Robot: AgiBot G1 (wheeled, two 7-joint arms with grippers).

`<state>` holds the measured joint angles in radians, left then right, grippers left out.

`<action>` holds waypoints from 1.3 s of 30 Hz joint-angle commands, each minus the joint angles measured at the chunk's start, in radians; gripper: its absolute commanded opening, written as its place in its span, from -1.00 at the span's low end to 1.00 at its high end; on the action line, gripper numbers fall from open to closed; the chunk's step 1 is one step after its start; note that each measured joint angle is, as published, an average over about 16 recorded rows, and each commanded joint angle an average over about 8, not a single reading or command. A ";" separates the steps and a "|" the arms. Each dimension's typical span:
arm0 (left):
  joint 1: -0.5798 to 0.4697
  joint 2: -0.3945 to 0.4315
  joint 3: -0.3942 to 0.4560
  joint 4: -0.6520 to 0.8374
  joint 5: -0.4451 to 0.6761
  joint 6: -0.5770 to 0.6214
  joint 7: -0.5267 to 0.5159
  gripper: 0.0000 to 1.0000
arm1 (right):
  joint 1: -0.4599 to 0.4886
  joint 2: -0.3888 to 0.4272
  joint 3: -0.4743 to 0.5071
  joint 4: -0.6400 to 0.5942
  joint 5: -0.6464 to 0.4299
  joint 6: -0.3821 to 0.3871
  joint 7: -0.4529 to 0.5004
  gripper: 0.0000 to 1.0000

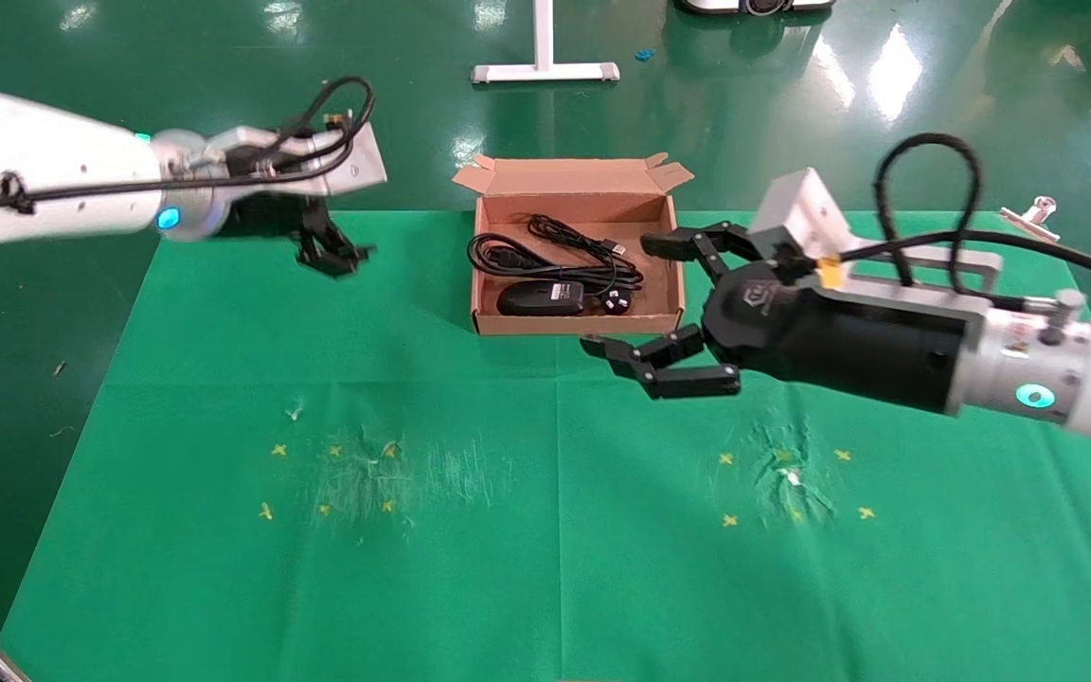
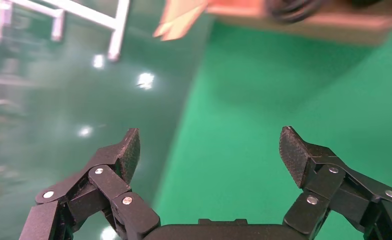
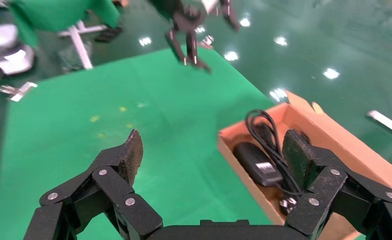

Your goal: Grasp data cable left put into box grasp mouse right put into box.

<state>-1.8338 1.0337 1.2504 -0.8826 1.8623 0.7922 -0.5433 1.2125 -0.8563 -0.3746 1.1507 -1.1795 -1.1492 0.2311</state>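
Note:
The box (image 1: 564, 325) stands open at the back middle of the green cloth. The mouse (image 1: 541, 297), label up, lies in it along the front wall. The data cable (image 1: 508, 256) lies looped behind the mouse, with its plug (image 1: 616, 303) at the mouse's right. My right gripper (image 1: 623, 294) is open and empty, hovering at the box's right front corner. In the right wrist view (image 3: 211, 150) the box (image 3: 247, 180), mouse (image 3: 258, 165) and cable (image 3: 261, 128) lie beside one finger. My left gripper (image 1: 328, 248) is open and empty, raised left of the box (image 2: 209, 145).
The green cloth (image 1: 545, 530) carries two groups of yellow cross marks (image 1: 337, 478) (image 1: 792, 483) toward the front. A white stand base (image 1: 545, 71) sits on the floor behind the table. A small metal clamp (image 1: 1033, 213) lies at the cloth's far right edge.

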 commanded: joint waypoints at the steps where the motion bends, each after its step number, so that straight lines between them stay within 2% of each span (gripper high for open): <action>1: 0.029 -0.016 -0.037 -0.015 -0.043 0.027 0.014 1.00 | -0.010 0.018 0.007 0.010 0.033 -0.026 -0.003 1.00; 24: 0.367 -0.204 -0.469 -0.194 -0.546 0.340 0.172 1.00 | -0.127 0.226 0.088 0.123 0.414 -0.320 -0.040 1.00; 29: 0.440 -0.245 -0.562 -0.233 -0.655 0.407 0.206 1.00 | -0.138 0.245 0.094 0.133 0.448 -0.346 -0.044 1.00; 39: 0.586 -0.326 -0.750 -0.310 -0.874 0.543 0.275 1.00 | -0.137 0.245 0.094 0.132 0.449 -0.347 -0.044 1.00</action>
<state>-1.2476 0.7075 0.5009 -1.1926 0.9886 1.3352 -0.2687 1.0752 -0.6111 -0.2808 1.2832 -0.7300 -1.4958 0.1868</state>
